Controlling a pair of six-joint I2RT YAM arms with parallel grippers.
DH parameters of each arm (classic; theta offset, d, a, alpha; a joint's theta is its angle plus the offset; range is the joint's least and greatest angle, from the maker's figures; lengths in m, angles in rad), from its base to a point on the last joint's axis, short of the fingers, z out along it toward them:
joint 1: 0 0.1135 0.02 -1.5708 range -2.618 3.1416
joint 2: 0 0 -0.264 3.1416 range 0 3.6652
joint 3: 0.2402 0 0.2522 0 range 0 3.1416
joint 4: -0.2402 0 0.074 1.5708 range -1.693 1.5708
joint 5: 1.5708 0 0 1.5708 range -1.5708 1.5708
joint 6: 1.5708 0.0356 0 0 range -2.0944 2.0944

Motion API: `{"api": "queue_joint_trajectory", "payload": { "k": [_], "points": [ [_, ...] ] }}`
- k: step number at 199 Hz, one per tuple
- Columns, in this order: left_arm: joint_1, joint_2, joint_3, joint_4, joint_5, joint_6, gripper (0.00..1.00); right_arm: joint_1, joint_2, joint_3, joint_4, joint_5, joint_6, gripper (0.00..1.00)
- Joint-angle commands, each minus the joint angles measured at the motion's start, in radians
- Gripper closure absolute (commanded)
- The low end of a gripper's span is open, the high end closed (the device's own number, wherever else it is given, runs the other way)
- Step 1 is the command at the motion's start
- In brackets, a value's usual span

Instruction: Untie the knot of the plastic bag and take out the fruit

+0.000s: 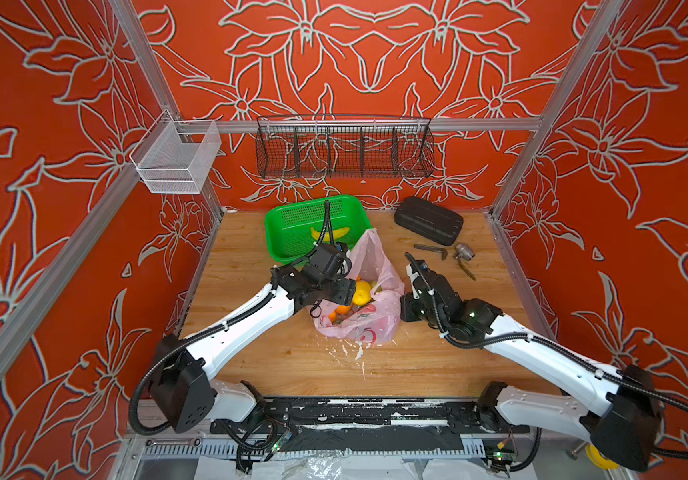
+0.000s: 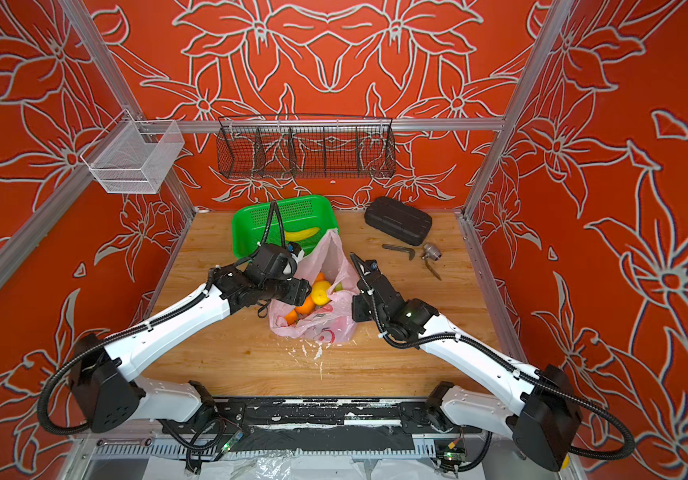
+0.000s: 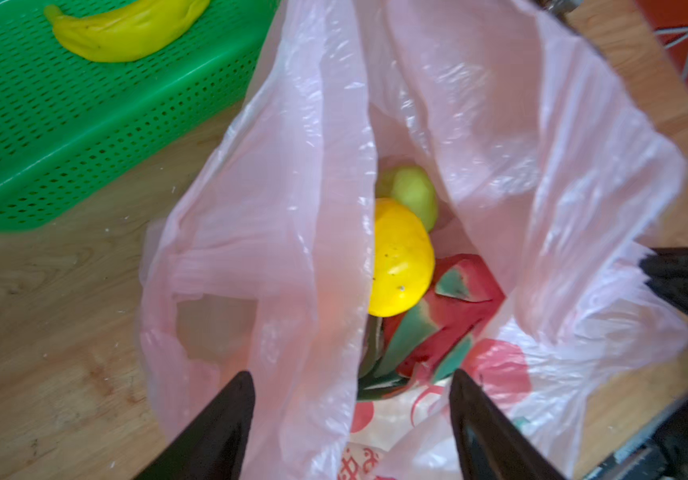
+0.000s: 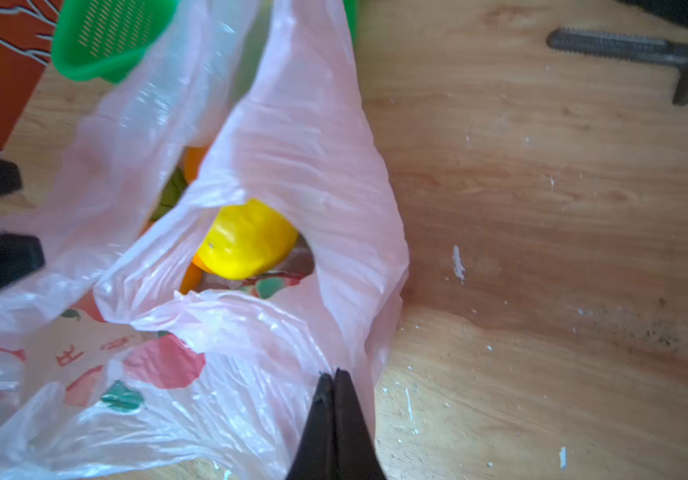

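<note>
Bag: the plastic bag (image 1: 371, 328) sits in the middle of the desk (image 1: 438, 361), its tall flap rising just beside the green basket (image 1: 292, 224) by the far edge. No knot shows and the mouth gapes.
Right hand: your right hand (image 4: 332, 378) is pinched tight on a rim fold, apparently tugging it aside so the mouth gapes.
Left hand: your left hand (image 3: 350, 376) hangs wide over the opening, holding nothing, spread for a round fruit.
Fruit: the yellow fruit (image 3: 400, 257) lies uppermost inside, with the green one (image 3: 413, 195) and the dragon fruit (image 3: 450, 316) touching it.
</note>
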Motion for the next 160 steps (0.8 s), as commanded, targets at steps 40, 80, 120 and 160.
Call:
{"api": "queue_joint_trajectory", "payload": {
  "k": [40,80,120,160],
  "points": [
    [-0.004,0.040,-0.029,-0.013,-0.005,-0.028,0.26,0.006,-0.005,-0.238,0.066,-0.149,0.198,0.95],
    [-0.004,0.013,-0.045,-0.008,0.006,-0.059,0.26,0.008,0.006,-0.183,-0.021,-0.174,0.142,0.76],
    [-0.005,-0.065,-0.057,-0.015,0.015,-0.086,0.25,0.008,-0.145,-0.091,-0.152,-0.056,0.111,0.20],
    [-0.005,-0.142,-0.058,-0.035,0.031,-0.096,0.19,0.006,-0.267,-0.021,-0.135,-0.035,-0.008,0.03]
  ]
}}
